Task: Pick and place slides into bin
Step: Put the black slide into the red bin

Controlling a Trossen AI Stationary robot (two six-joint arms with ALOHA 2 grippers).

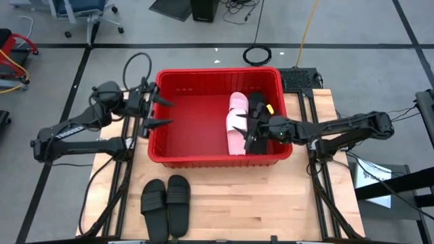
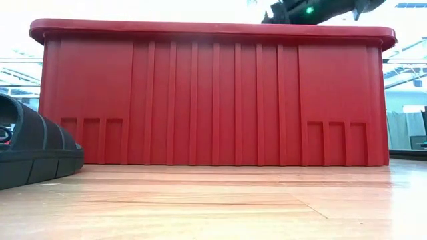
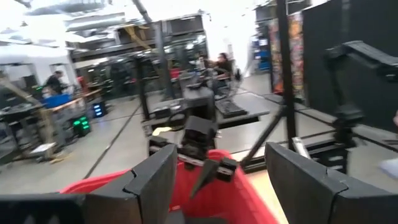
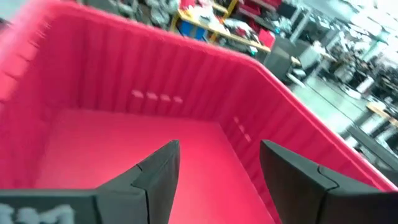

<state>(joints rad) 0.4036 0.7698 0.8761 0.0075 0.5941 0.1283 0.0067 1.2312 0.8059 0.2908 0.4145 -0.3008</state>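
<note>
A wooden table (image 1: 224,196) stands on a grey workshop floor, with benches and people far off in the room behind. The red bin (image 1: 218,76) sits at the table's back half, filling the low view as a ribbed red wall. Inside it, against its right side, lie two pink slides (image 1: 235,122) and at least one black slide (image 1: 255,102) just beside them. Two more black slides (image 1: 165,202) lie side by side on the table in front of the bin, left of centre. The right gripper (image 1: 249,127) reaches over the bin's right wall, above the pink slides, its fingers spread and holding nothing. The left gripper (image 1: 163,113) hangs over the bin's left rim, fingers wide apart and empty.
</note>
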